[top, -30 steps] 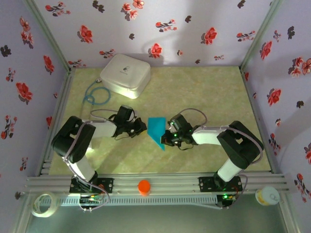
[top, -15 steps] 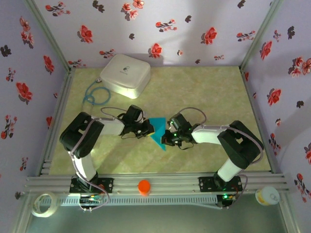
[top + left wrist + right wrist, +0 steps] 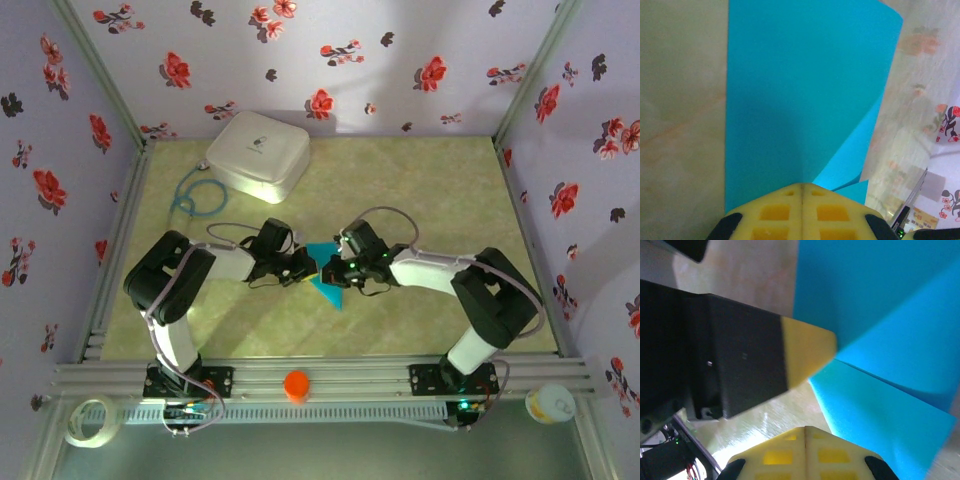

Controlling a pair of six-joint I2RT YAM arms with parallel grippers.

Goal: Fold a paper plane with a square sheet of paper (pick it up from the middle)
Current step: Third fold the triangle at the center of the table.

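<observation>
From above, the square sheet of paper, partly folded, is lying on the table mid-way between the arms, with the left gripper and right gripper meeting over it. At the left wrist, the yellow pads are pressing together at the sheet's near edge, one flap lifting. At the right wrist, that claw's pads are pressing shut beside the blue layers; I cannot tell whether either is pinching paper.

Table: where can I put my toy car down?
Free: the far right of the table, between the white box and the right wall; also the near strip between the blue paper and the metal rail. Crowded: around that paper.
</observation>
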